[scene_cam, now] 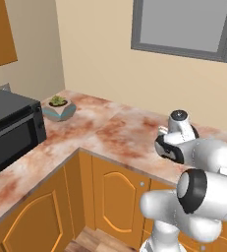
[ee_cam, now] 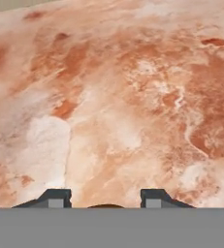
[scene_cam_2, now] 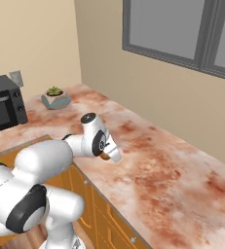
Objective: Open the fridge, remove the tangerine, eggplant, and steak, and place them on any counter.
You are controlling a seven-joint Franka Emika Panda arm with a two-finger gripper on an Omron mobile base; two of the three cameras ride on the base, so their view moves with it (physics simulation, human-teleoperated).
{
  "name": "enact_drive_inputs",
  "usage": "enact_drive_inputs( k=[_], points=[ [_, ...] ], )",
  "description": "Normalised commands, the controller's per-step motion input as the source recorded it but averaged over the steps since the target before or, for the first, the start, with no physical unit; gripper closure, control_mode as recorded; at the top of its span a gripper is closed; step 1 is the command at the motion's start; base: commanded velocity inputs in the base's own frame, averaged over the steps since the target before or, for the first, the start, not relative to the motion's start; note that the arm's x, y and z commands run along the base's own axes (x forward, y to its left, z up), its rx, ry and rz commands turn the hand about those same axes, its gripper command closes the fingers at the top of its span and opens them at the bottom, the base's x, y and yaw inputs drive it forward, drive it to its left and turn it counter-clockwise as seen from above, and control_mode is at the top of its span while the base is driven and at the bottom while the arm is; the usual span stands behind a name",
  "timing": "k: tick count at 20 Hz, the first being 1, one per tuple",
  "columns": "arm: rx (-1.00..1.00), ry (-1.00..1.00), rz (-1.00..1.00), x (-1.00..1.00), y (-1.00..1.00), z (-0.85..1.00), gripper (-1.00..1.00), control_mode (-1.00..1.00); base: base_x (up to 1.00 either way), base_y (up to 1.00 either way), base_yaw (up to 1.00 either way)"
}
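Tool [ee_cam: 104, 198] (gripping tangerine [scene_cam_2: 105, 156]) over counter [ee_cam: 133, 97]

Warm stone and orange wood, with grey and black accents

The reddish-brown and cream marbled stone counter [scene_cam: 115, 128] tops glossy orange wooden cabinets [scene_cam: 112, 194]; a black boxy microwave [scene_cam: 9, 128] and a green plant in a grey-blue faceted bowl [scene_cam: 59, 109] sit before pale beige walls [scene_cam: 95, 49] and a grey-framed window [scene_cam_2: 182, 34]; the robot arm [scene_cam_2: 46, 160] is white with dark joints.

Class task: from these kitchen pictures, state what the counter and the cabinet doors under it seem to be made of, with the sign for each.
Counter: looks like polished stone, judging by its marbled reddish-brown and cream veining. Cabinet doors: probably wood with a smooth orange finish, given the raised arched panels.
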Motion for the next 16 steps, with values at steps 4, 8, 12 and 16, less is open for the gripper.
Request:
enact_drive_inputs(
  k=[4, 8, 12, 16],
  points=[
    [0.04, 0.12, -0.18, 0.90, -0.58, -0.49, 1.00, -1.00, 0.00, 0.00, 0.00],
    [0.06, 0.14, -0.16, 0.81, -0.60, -0.48, 1.00, -1.00, 0.00, 0.00, 0.00],
    [0.05, 0.12, -0.15, 0.78, -0.37, -0.51, -1.00, -1.00, 0.00, 0.00, 0.00],
    [0.01, 0.00, -0.15, 0.44, -0.47, -0.05, -1.00, -1.00, 0.00, 0.00, 0.00]
  ],
)
